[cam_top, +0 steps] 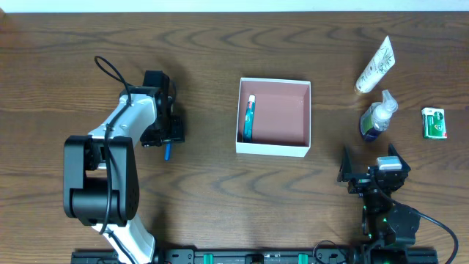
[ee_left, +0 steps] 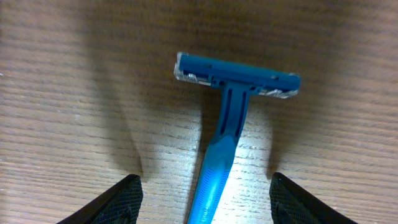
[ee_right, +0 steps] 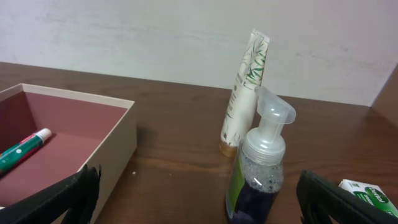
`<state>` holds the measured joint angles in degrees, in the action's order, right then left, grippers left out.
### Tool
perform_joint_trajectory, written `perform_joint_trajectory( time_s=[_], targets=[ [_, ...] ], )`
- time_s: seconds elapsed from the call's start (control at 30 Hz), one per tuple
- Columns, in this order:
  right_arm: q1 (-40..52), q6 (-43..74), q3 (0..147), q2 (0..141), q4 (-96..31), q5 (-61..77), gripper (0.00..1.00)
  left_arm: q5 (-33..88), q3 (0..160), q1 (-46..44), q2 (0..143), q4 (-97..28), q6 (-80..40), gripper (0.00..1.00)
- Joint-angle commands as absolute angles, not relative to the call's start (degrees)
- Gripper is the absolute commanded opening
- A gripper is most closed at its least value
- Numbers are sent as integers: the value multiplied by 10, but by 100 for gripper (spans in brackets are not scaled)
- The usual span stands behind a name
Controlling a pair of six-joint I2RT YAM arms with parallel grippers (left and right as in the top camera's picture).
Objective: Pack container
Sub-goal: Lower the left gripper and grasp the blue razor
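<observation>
The container (cam_top: 308, 117) is a shallow white-walled box with a reddish-brown inside at the table's middle; it also shows at the left of the right wrist view (ee_right: 118, 143). A green and white toothpaste tube (cam_top: 249, 117) lies inside along its left wall, also seen in the right wrist view (ee_right: 22, 149). A blue razor (ee_left: 227, 134) lies flat on the table, its handle between the part-open fingers of my left gripper (ee_left: 202, 199). In the overhead view the razor (cam_top: 167, 152) pokes out below the left gripper (cam_top: 167, 132). My right gripper (ee_right: 199, 199) is open and empty at the lower right (cam_top: 374, 172).
A pump bottle with purple liquid (cam_top: 377, 117) stands right of the container, close ahead of my right gripper (ee_right: 258, 168). A white leaf-printed tube (cam_top: 375, 66) stands behind it (ee_right: 245, 87). A small green and white box (cam_top: 434, 122) lies at the far right (ee_right: 367, 193).
</observation>
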<state>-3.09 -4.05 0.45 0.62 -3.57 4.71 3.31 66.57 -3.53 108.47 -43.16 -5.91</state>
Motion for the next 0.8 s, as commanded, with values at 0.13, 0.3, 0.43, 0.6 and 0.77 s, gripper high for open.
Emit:
perform_joint_trajectory(
  time_s=[0.13, 0.3, 0.43, 0.6, 0.77],
  targets=[
    [-31, -48, 3, 4, -37, 50, 99, 41, 649, -33, 1095, -427, -52, 66],
    [-31, -48, 3, 4, -37, 50, 99, 41, 649, -33, 1095, -424, -52, 61],
    [-31, -48, 3, 4, -37, 50, 99, 41, 649, -33, 1095, -424, -52, 49],
    [-31, -48, 3, 4, -37, 50, 99, 41, 650, -33, 1095, -424, -52, 24],
    [-31, -48, 3, 4, -37, 50, 99, 41, 654, -33, 1093, -426, -52, 9]
  ],
)
